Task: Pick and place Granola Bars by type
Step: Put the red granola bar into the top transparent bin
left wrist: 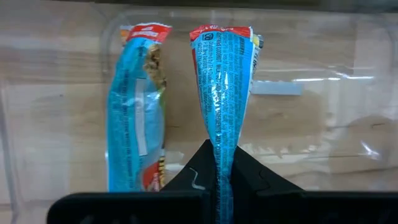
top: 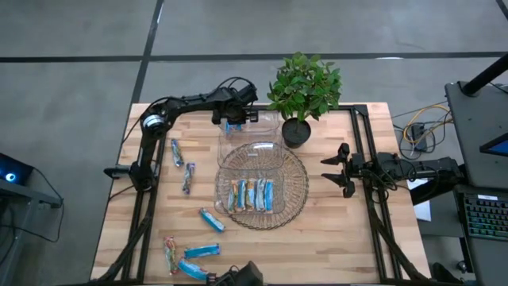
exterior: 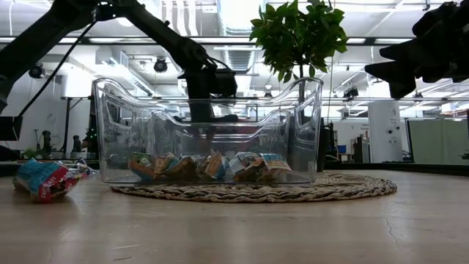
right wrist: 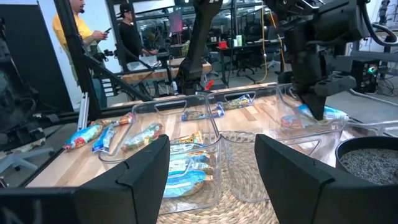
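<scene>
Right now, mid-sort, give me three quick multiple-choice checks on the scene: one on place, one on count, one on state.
1. Where is the left gripper?
A. over the far clear bin
B. by the plant
C. at the table's near edge

2. How many bars lie in the bin on the woven mat?
A. one
B. five
C. ten

3. The left fingers are:
A. wide open
B. shut on a blue bar
C. hidden

Answers: 1 A, the high view shows it there; 2 B, five lie side by side; 3 B, the wrist view shows the wrapper pinched.

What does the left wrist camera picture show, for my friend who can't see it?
The left gripper is shut on a blue granola bar, holding it over a clear container. A second blue bar already lies in that container, with the wooden table showing through.
</scene>
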Controlling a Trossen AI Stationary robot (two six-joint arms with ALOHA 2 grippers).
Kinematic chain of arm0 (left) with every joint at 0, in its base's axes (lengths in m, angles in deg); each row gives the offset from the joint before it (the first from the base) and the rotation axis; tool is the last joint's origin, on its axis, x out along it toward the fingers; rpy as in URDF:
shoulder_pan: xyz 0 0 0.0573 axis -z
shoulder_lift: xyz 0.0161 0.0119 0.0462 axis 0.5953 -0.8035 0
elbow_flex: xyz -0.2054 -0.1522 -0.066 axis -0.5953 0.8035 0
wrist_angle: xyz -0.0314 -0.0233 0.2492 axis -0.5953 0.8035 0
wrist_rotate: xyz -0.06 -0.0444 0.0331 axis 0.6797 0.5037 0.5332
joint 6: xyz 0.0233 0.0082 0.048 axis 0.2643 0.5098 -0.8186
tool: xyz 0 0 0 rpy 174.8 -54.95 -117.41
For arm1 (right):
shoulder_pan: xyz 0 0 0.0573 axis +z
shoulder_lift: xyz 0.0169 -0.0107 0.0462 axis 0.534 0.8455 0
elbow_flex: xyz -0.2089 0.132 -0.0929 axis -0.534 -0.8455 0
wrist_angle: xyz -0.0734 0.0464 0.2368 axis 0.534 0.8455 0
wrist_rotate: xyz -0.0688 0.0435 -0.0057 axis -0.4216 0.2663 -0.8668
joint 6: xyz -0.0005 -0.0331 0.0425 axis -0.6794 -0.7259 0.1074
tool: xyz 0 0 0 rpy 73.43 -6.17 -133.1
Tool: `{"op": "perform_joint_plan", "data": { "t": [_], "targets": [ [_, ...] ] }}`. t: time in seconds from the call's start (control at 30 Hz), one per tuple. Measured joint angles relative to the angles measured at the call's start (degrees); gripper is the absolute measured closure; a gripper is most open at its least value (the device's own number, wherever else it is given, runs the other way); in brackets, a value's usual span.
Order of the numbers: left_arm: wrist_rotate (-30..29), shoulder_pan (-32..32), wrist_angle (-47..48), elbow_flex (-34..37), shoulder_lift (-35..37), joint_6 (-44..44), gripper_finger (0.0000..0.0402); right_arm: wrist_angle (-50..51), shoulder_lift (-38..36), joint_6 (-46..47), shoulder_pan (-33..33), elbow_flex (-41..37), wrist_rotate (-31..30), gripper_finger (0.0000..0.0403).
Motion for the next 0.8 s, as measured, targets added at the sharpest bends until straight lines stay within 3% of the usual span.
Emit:
{"op": "perform_joint_plan", "data": {
  "t": [0.37,0.8],
  "targets": [
    [-0.4,0.0,-0.4,-1.7,-0.4,-2.7,0.0373,0.0,0.0,0.0,0.0,0.0,0.0,0.0179],
    [-0.9,0.0,0.3,-3.0,-0.5,-2.1,0.0368,0.0,0.0,0.0,0.0,0.0,0.0,0.0179]
  ]
}}
